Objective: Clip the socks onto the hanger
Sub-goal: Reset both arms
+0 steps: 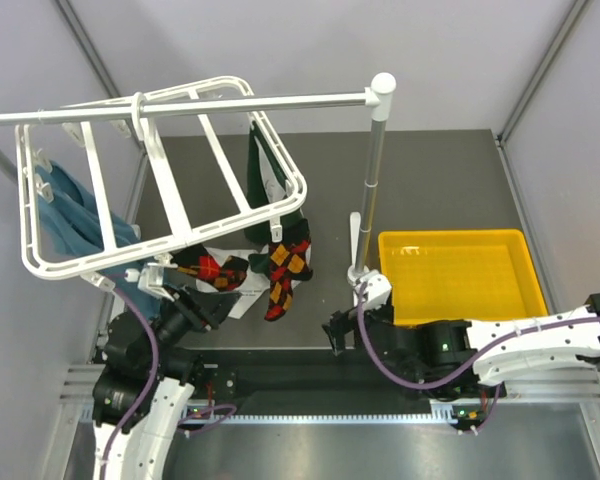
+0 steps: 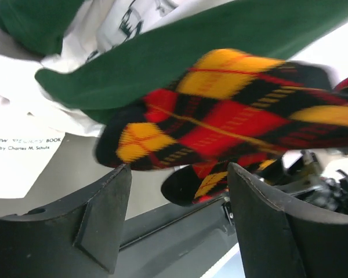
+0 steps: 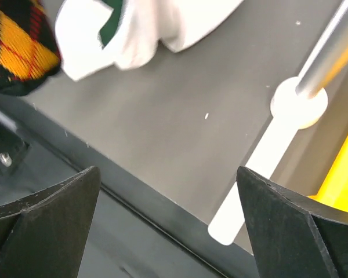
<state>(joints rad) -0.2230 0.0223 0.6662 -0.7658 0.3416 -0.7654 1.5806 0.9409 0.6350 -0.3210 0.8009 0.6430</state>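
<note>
The white hanger [image 1: 170, 170] hangs from a silver rail at the upper left. Argyle socks [image 1: 285, 265] dangle from its near rim, with a dark green sock [image 1: 265, 170] behind them. My left gripper [image 1: 217, 306] sits just below the argyle socks, open. In the left wrist view the argyle socks [image 2: 220, 116] hang just past my left gripper [image 2: 180, 169], and nothing lies between its fingers [image 2: 104, 214]. My right gripper [image 1: 336, 331] is open and empty, to the right of the socks. In the right wrist view my right gripper [image 3: 168, 171] is over bare table, with an argyle sock [image 3: 17, 52] at the upper left.
A yellow tray [image 1: 460, 300] stands at the right. The rail's upright pole [image 1: 372, 170] and white base [image 3: 298, 104] rise between the tray and the socks. White printed fabric [image 2: 23, 150] lies under the socks. Blue cloth [image 1: 70, 220] hangs at the hanger's left side.
</note>
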